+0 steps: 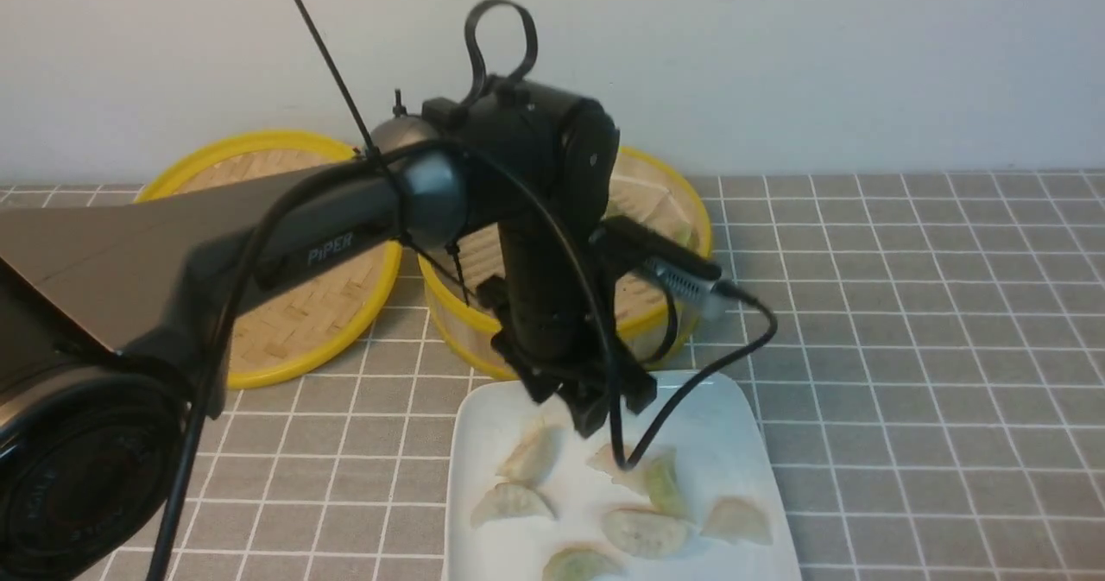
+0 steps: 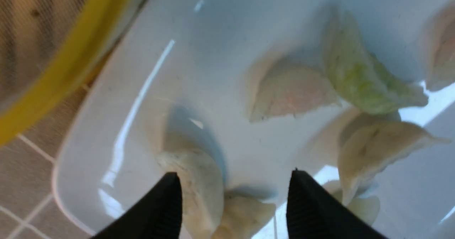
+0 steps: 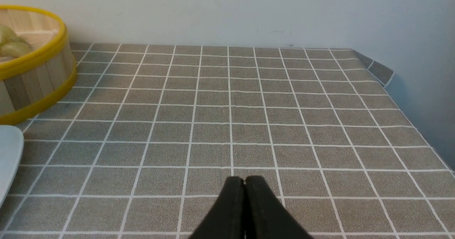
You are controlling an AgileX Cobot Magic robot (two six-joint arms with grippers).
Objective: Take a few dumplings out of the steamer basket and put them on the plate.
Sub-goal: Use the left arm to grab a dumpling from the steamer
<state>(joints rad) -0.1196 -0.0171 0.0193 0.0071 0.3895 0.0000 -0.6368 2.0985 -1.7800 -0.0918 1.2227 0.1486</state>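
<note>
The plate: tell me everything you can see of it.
The plate is glossy white, ceramic by its look, a rounded square with a raised rim. It lies flat on the grey checked tablecloth, right before the steamer basket; whether they touch is unclear. Several dumplings lie on it, and the open left gripper hangs over its far part.

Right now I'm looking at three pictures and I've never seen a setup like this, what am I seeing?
This is a two-armed robot at a grey checked table. The front picture looks forward from between the arms; the black left arm fills much of it. The other two come from cameras on the wrists. On the table sit a woven lid, a bamboo steamer basket and a white plate with several dumplings. The left tool hangs open over the plate, one dumpling lying loose under it. The right tool is shut, holding nothing.
</note>
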